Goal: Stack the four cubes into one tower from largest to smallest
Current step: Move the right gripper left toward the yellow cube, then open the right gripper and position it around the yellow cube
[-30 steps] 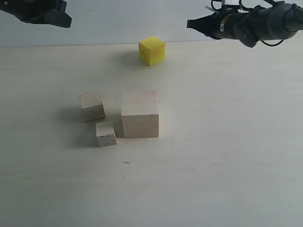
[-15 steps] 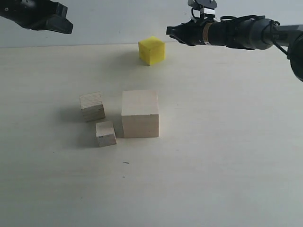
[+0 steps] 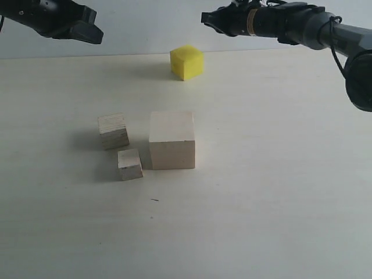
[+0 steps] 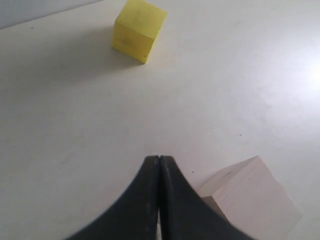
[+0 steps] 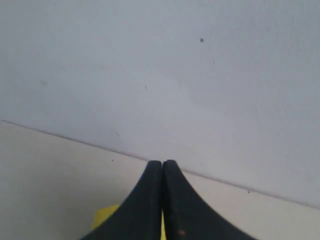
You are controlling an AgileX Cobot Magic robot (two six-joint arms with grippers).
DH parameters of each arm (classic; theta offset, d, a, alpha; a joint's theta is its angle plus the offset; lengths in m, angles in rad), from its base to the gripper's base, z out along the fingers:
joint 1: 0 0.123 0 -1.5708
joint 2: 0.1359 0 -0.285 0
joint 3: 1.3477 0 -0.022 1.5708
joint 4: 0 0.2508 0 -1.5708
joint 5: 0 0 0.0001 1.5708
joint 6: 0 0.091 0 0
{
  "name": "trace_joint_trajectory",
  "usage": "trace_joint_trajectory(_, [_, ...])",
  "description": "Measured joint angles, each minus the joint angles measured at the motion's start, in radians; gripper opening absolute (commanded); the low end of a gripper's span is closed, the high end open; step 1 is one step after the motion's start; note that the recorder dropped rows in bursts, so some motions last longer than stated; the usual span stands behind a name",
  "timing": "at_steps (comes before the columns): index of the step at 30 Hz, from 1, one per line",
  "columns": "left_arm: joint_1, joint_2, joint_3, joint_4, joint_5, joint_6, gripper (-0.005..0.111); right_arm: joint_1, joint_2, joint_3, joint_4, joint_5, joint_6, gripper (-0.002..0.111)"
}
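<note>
Pale, unfinished wood makes up the large cube (image 3: 172,139), which sits near the middle of the light table (image 3: 279,186). Its faces are smooth and almost grainless, the top a shade lighter than the front. Just beside its lower front corner, on the left of the exterior view, stands the smallest pale wood cube (image 3: 130,164), turned slightly askew. Just behind that one is the layered plywood cube (image 3: 113,131), darker and greyer, with fine banded lines across its faces; a narrow strip of table separates it from the large cube. The bright yellow cube (image 3: 186,62) rests alone, well apart from the other three, at the far side of the table near the grey wall (image 3: 151,26), rotated so that one vertical edge faces the camera. All four cubes stand on the table, none upon another. The left gripper (image 4: 159,159) hangs above the table with its dark jaws pressed together and nothing between them. The right gripper (image 5: 162,162) hovers above and just beside the yellow cube, likewise closed and empty.
</note>
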Motion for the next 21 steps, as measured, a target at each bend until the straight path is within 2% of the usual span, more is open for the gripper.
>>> trace_joint_trajectory(12, [-0.002,0.000,0.000,0.000,0.002,0.000,0.000,0.057,0.112,-0.073,-0.060,-0.006,0.040,0.000])
trace_joint_trajectory(21, [-0.002,0.000,0.000,0.000,0.002,0.000,0.000,0.062,0.118,-0.080,-0.072,-0.194,0.217,0.000])
